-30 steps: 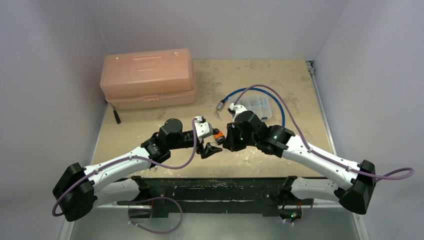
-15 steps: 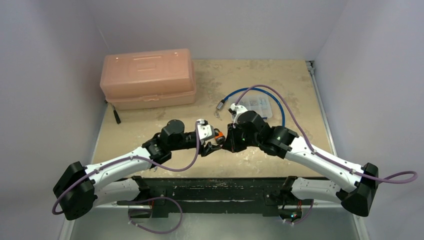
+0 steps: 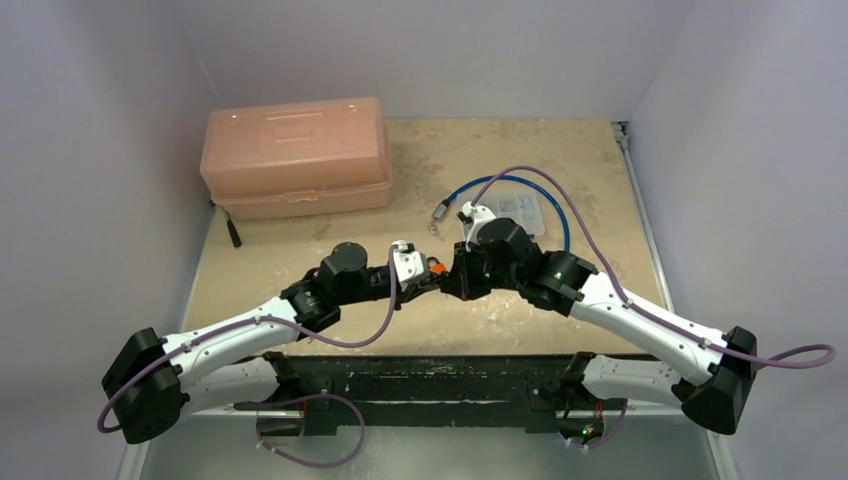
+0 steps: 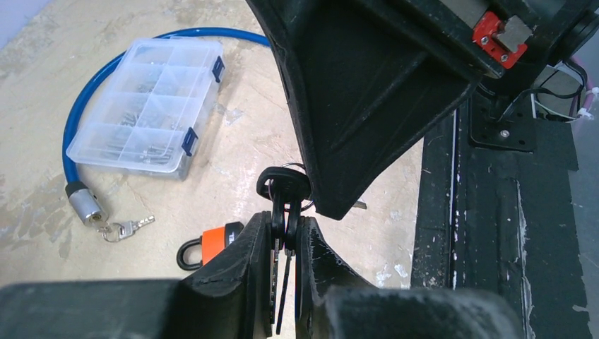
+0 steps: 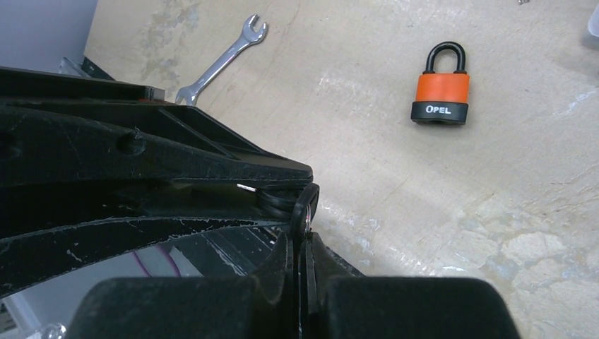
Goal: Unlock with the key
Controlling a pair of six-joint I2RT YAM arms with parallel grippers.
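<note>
A bunch of black-headed keys (image 4: pixel 282 187) on a ring hangs between both grippers above the middle of the table. My left gripper (image 4: pixel 286 224) is shut on two key heads, blades pointing back between its fingers. My right gripper (image 5: pixel 305 244) is shut on another key (image 5: pixel 305 205) of the same bunch, its big black finger (image 4: pixel 367 106) looming over the left one. In the top view both grippers (image 3: pixel 428 287) (image 3: pixel 447 285) meet tip to tip. The orange padlock (image 5: pixel 440 88) (image 4: pixel 212 244) (image 3: pixel 436 268) lies flat on the table just behind them, untouched.
A pink toolbox (image 3: pixel 295 155) sits at the back left. A clear organiser box (image 4: pixel 145 116) lies inside a blue cable lock (image 4: pixel 78 134) at the back right. A silver wrench (image 5: pixel 222 60) lies near the front edge. The black front rail (image 4: pixel 508 212) is close by.
My left gripper has shifted slightly and closed on the keys. The right gripper stayed shut and shifted slightly back.
</note>
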